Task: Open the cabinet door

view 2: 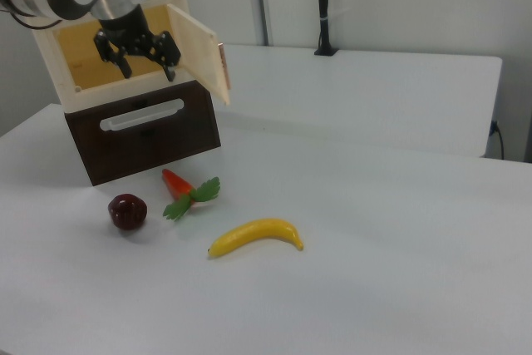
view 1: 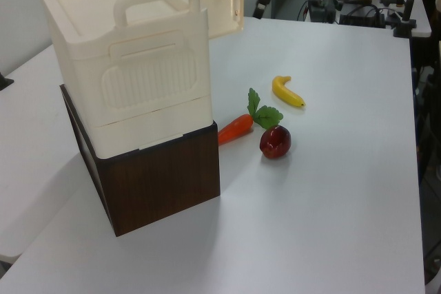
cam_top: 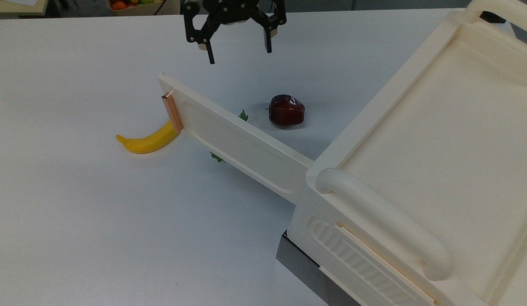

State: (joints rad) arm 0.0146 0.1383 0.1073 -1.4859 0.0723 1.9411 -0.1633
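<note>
Cabinet door (cam_top: 238, 142) swung wide open; pincer (cam_top: 237, 44) spread wide, holding nothing.

The door hangs from the cabinet (cam_top: 420, 170) corner and projects toward 10 o'clock in the top view, with the pincer above its free edge at 12 o'clock. The panel looks light, stiff and smooth, so it is likely to swing freely. Best hold: the copper handle (cam_top: 173, 113) at the free edge. The white surface (cam_top: 76, 212) carries a banana (cam_top: 151, 139), an apple (cam_top: 287, 110) and a carrot (view 1: 236, 127). Further white desks and cables stand behind.

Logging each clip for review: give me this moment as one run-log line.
cabinet door: swung wide open | gripper: open, empty, apart from door | cabinet: on dark wooden base
</note>
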